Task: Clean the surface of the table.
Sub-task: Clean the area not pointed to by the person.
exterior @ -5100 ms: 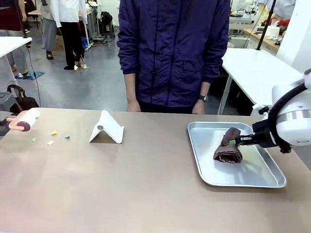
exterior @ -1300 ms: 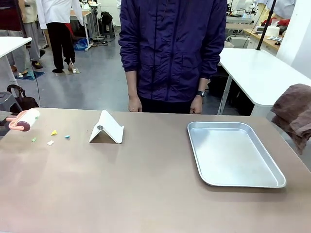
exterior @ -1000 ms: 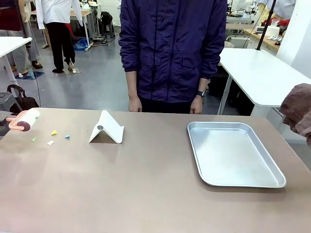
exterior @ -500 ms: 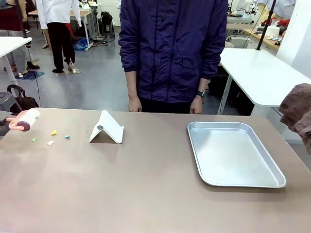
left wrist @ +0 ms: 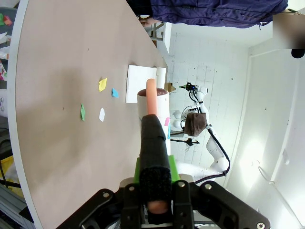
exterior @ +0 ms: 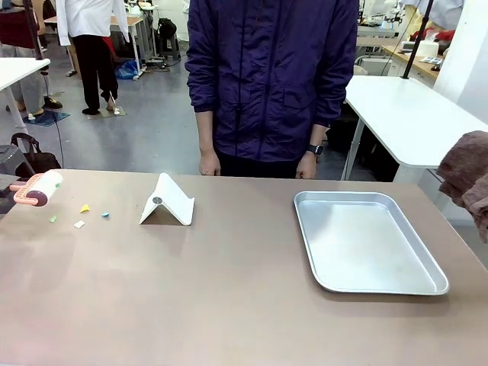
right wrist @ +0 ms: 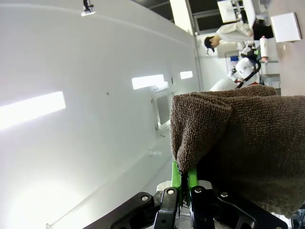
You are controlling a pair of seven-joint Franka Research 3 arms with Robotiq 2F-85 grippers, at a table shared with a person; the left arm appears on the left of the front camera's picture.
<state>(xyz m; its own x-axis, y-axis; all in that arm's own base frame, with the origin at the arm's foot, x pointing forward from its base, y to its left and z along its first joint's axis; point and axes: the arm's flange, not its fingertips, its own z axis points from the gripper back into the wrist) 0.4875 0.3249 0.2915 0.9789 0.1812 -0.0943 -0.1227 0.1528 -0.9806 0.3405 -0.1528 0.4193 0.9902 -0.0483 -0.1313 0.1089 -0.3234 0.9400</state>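
The brown tabletop [exterior: 229,297] takes up the whole lower half of the front view, running from the robot's side out to a person [exterior: 271,76] in a dark blue jacket standing at its 12 o'clock edge, hands hanging just behind it. A silver metal tray [exterior: 366,244] lies flat around 3 o'clock, nothing in it. Past the 3 o'clock edge a brown towel [exterior: 467,179] hangs in the air, off the tabletop. In the right wrist view the right gripper [right wrist: 181,177] has its jaws clenched on a fold of that towel [right wrist: 238,138]. A little white folded stand [exterior: 168,202] sits at roughly 10 o'clock. Over at the 9 o'clock edge there's a lint roller [exterior: 36,188] with a pink handle, and the left gripper [left wrist: 155,167] has its jaws clamped around the handle. Just to the 3 o'clock side of the roller, a few coloured paper scraps [exterior: 79,224] lie loose on the surface, between the roller and the stand.
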